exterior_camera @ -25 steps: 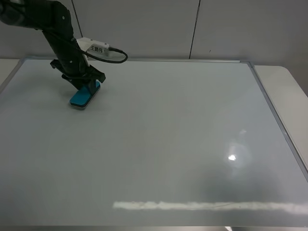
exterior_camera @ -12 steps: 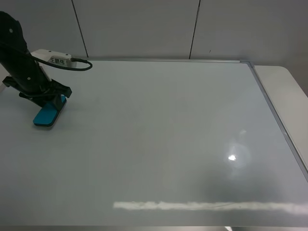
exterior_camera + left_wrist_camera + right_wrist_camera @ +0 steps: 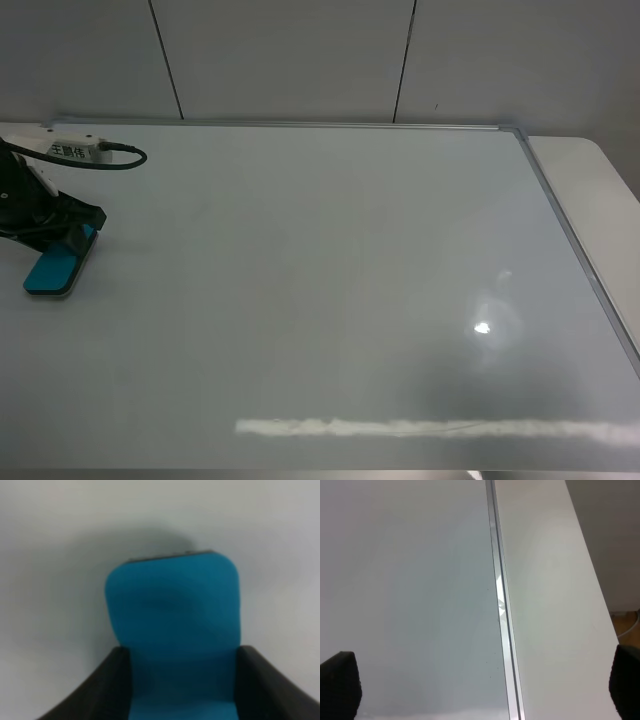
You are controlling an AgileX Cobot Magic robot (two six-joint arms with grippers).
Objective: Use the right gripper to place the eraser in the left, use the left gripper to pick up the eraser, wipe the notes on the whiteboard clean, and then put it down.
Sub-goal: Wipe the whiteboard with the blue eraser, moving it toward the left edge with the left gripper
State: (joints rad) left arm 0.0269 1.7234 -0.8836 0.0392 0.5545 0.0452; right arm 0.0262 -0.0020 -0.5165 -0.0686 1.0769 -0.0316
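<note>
Eraser held down at the left edge of the whiteboard

The left gripper (image 3: 70, 235) is clamped on the eraser (image 3: 55, 268), which lies on the whiteboard (image 3: 330, 290) near its left edge. No notes show. The eraser looks light and a bit soft; it is best held by its long sides. The right gripper (image 3: 480, 685) is wide apart, holding nothing.

eraser (image 3: 50, 271) on whiteboard's (image 3: 330, 300) far left

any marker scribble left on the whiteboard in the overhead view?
No, the whiteboard surface shows only glare; the left gripper holds the eraser at its left edge.
</note>
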